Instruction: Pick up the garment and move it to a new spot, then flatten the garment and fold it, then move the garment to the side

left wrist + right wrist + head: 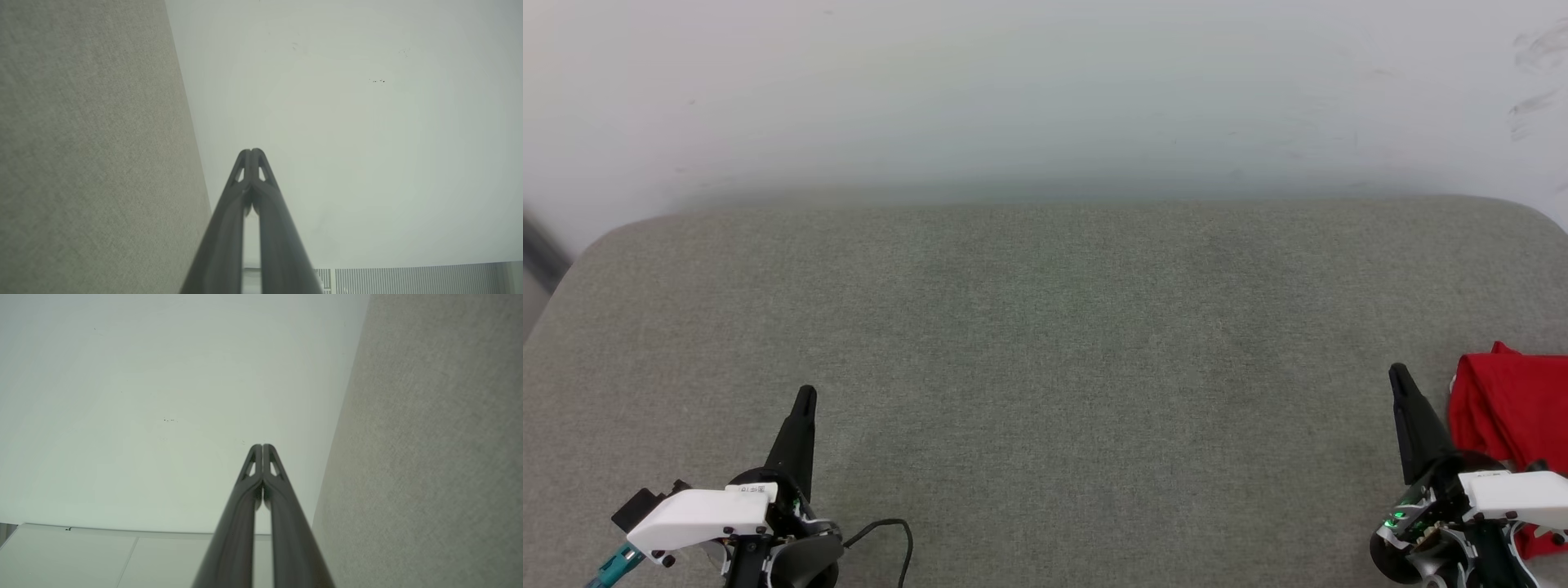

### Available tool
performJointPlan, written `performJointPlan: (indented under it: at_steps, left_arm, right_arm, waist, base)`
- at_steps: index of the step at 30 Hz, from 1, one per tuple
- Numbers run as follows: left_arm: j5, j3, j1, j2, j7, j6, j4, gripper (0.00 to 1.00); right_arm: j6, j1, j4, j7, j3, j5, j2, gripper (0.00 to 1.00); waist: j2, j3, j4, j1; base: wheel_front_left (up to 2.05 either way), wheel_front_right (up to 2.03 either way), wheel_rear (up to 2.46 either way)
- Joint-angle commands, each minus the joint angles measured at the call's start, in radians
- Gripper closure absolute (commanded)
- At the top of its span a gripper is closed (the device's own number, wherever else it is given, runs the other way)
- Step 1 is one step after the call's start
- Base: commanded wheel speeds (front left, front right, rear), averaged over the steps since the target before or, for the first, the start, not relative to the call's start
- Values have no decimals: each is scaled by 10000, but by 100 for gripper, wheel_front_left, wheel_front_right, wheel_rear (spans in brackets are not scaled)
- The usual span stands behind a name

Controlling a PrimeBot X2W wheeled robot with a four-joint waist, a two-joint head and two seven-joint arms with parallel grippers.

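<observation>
Though partly cut off, garment (1507, 408) seems bunched beside right claw (1398, 373).

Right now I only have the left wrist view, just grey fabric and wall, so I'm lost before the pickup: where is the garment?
Observer: In the head view the garment lies crumpled at the right side of the grey padded surface.
Operator: Which gripper is nearer?
Observer: The right gripper; its tip shows just left of the red fabric.
Operator: Is it open?
Observer: No, the right wrist view shows its fingers pressed together, holding nothing.
</observation>
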Motion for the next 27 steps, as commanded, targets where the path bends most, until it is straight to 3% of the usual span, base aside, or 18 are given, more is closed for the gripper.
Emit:
performJointPlan:
  at_steps: [1, 27]
  left_arm:
    - [-19, 41, -80, -9, 19, -38, 7, 100]
    - [3, 55, -82, -22, 31, -38, 6, 100]
  right_arm:
    - [-3, -117, 14, 7, -18, -15, 33, 100]
    - [-3, -122, 15, 42, -51, -49, 59, 100]
  waist:
    - [0, 0, 0, 0]
    - [0, 0, 0, 0]
  base:
    - [0, 0, 0]
    - [0, 0, 0]
